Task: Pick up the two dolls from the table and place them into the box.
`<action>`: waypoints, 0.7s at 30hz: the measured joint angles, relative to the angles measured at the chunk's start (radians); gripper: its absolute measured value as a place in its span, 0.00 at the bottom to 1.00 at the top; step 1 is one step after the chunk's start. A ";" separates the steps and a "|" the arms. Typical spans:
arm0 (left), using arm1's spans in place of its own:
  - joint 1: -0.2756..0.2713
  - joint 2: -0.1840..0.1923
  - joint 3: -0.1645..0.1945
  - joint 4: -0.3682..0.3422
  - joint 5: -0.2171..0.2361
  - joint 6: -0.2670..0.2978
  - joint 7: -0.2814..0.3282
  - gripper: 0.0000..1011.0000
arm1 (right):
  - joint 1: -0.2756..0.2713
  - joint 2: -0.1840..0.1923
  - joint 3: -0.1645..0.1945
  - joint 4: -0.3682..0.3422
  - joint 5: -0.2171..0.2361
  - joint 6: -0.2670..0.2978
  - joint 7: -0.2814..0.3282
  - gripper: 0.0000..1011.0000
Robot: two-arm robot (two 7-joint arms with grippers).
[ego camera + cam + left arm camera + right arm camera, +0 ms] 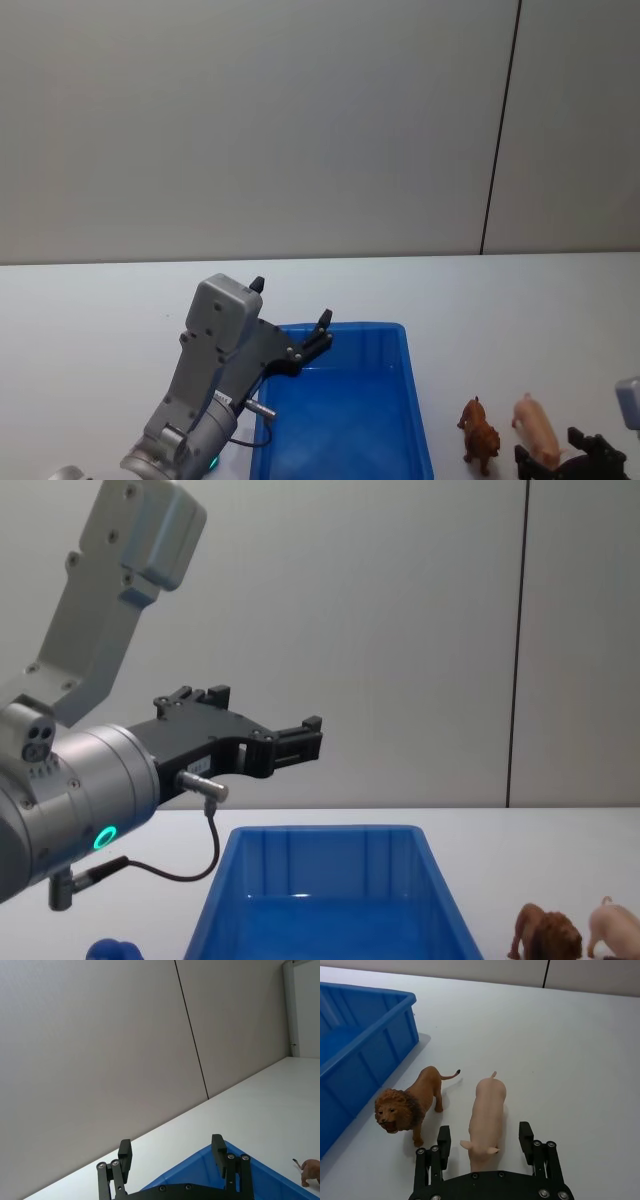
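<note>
Two dolls stand on the white table (100,300) to the right of the box. The brown maned lion (480,433) (410,1105) (545,935) is nearer the blue box (345,327) (360,1055) (320,880). A pale pink pig (538,427) (487,1110) (612,927) is beside it. My right gripper (556,452) (484,1136) is open, its fingers on either side of the pig's head end and apart from it. High over the box's left rear corner, my left gripper (291,302) (171,1149) (270,715) hangs open and holds nothing. The box (200,1172) looks empty.
A grey wall with a dark vertical seam (500,130) rises behind the table. Bare tabletop lies behind the box, and a blue object lies to the left of it. The left arm's cable (200,865) hangs above the box's left rim.
</note>
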 joint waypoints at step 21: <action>0.000 0.000 0.000 0.000 0.000 0.000 0.000 0.99 | 0.050 -0.032 -0.009 0.068 -0.025 -0.014 0.005 0.36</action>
